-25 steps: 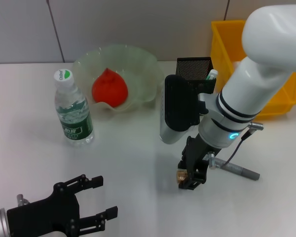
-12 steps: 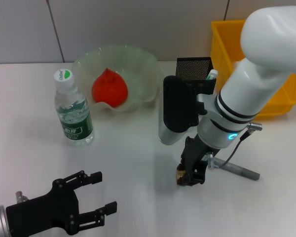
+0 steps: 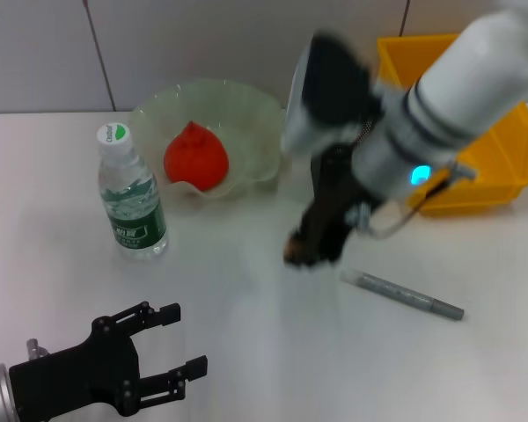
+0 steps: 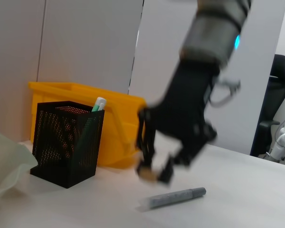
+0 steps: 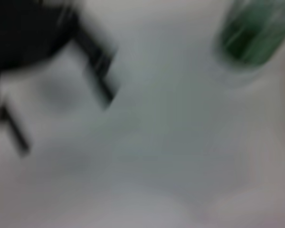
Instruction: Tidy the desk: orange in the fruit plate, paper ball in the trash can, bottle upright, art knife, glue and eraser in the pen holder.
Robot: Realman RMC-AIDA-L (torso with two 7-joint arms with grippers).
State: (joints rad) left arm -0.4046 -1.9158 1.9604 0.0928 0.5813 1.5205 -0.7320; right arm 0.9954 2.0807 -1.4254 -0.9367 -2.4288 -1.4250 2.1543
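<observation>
My right gripper (image 3: 304,251) hangs above the table's middle, shut on a small tan eraser (image 4: 149,175). The grey art knife (image 3: 403,294) lies on the table just to its right and also shows in the left wrist view (image 4: 173,197). The black mesh pen holder (image 4: 66,142) holds a green-capped glue stick (image 4: 99,103); in the head view my right arm hides the holder. The orange (image 3: 195,156) lies in the green fruit plate (image 3: 246,105). The bottle (image 3: 130,193) stands upright. My left gripper (image 3: 172,347) is open and empty at the front left. No paper ball shows.
A yellow bin (image 3: 493,176) stands at the back right, behind the pen holder. My right arm (image 3: 449,105) reaches across the back right of the table. The right wrist view is blurred and shows the bottle's green label (image 5: 251,38) and dark gripper fingers.
My right gripper has risen from the table beside the art knife, carrying the eraser up and a little to the left. The left gripper has barely moved.
</observation>
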